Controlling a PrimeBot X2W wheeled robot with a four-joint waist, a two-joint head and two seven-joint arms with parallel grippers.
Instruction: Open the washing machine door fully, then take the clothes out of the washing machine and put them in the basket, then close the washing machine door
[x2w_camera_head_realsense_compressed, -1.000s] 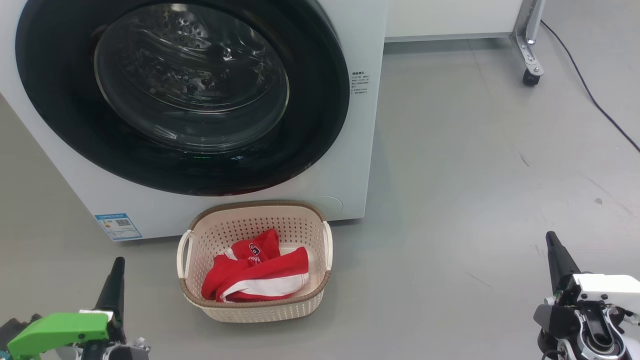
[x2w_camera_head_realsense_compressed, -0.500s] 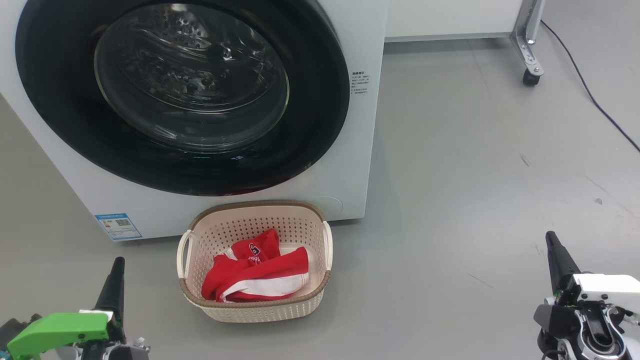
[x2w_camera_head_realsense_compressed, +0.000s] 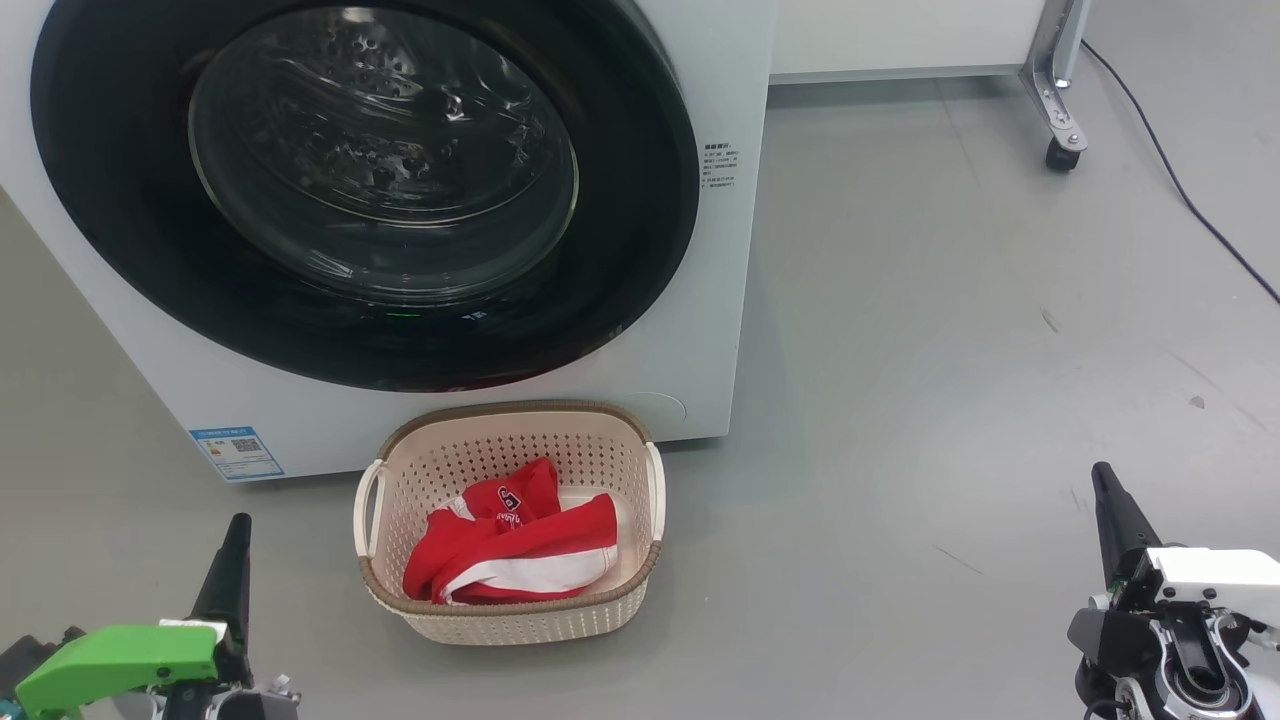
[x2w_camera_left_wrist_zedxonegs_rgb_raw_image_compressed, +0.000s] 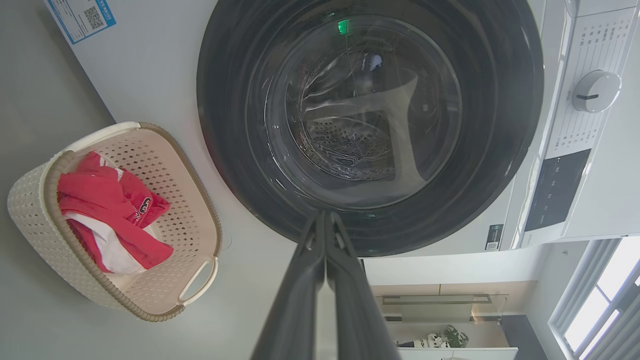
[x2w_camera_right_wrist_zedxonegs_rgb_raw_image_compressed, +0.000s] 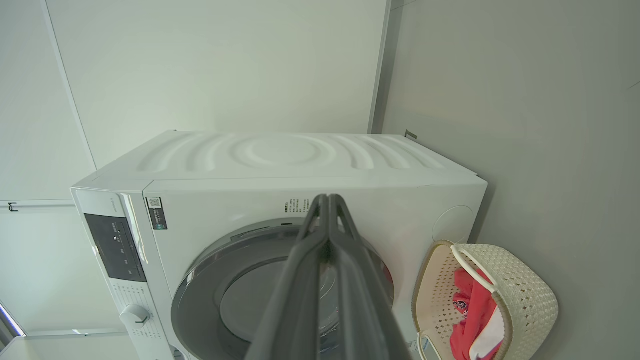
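While the left gripper (x2w_camera_head_realsense_compressed: 238, 525) and right gripper (x2w_camera_head_realsense_compressed: 1102, 475) hang pinched together and empty, the clothes (x2w_camera_head_realsense_compressed: 515, 550) lie heaped in the basket (x2w_camera_head_realsense_compressed: 520, 408) just before the washing machine (x2w_camera_head_realsense_compressed: 705, 330), its washing machine door (x2w_camera_head_realsense_compressed: 120, 250) apparently closed. Soft, light fabric would take a pinch at any raised fold.

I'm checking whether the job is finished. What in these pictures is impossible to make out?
- Drum behind the door: in head and left wrist views, reflections hide any leftovers.
- Door's top: cut off by the head view's edge.
- Basket floor: head view, covered by the clothes.
- Blue label print: head view, too small.
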